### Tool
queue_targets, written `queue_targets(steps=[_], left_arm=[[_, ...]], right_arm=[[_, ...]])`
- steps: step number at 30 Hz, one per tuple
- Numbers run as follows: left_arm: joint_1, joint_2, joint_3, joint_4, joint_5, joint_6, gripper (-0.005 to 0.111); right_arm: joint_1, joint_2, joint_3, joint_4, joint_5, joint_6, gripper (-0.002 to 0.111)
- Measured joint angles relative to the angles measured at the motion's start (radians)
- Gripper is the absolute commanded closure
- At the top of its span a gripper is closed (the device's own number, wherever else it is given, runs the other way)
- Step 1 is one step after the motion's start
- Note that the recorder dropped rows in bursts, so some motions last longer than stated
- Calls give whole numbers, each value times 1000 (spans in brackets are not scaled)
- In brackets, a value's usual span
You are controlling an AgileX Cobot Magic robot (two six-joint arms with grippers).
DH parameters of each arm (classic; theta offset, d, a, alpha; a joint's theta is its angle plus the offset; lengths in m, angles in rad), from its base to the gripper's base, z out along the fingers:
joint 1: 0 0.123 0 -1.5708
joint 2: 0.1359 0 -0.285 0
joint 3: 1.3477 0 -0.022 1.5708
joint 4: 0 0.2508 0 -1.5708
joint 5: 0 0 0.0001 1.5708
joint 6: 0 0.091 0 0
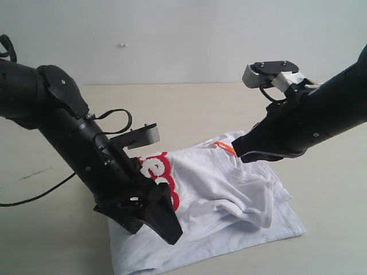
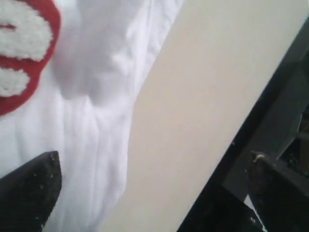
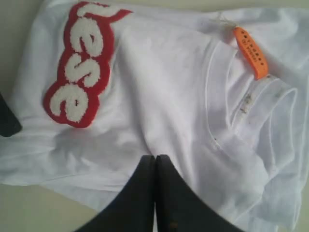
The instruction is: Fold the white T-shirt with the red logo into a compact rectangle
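Exterior view, stock taken item by item.

Item 1: white T-shirt [image 1: 229, 189]. It lies on the bench [image 1: 189, 109] between my two arms, bunched and partly doubled over itself, with loose ridges across the middle. The red logo [image 1: 163, 180] faces up on the side toward my left arm, and only its last letters show. The collar [image 3: 227, 96] and orange neck tag [image 3: 250, 52] sit on the side toward my right arm.

Handling, by my estimate: light, limp cotton with no stiffness. It will sag and drag wherever it is not held, and the stacked layers may slide apart. The towelling logo looks thicker and should resist creasing. Best holds are the hem corners, the shoulder seams or a clean folded edge, pinching every layer together.

Item 2: left claw [image 1: 163, 223]. It is spread wide and holds nothing. It is low at the shirt's near edge, just beside the logo. My left wrist view shows one finger [image 2: 29, 188] over the cloth and the other over bare bench, so the edge lies between them.

Item 3: right claw [image 3: 155, 162]. Its fingers are pressed together and it is empty. It is poised over the cloth just beside the collar, with the tag near. The tips do not touch the fabric.
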Motion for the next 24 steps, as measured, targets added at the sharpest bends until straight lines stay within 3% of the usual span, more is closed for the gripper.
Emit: queue_targets(steps=[7, 19, 24], left_arm=[[0, 0, 93, -49, -208, -6, 4], [4, 19, 103, -22, -488, -6, 4], [59, 25, 103, -22, -541, -6, 4]], right_arm=[[0, -59, 0, 0, 8, 0, 108], [0, -77, 0, 0, 41, 0, 108], [0, -77, 0, -2, 41, 2, 108]])
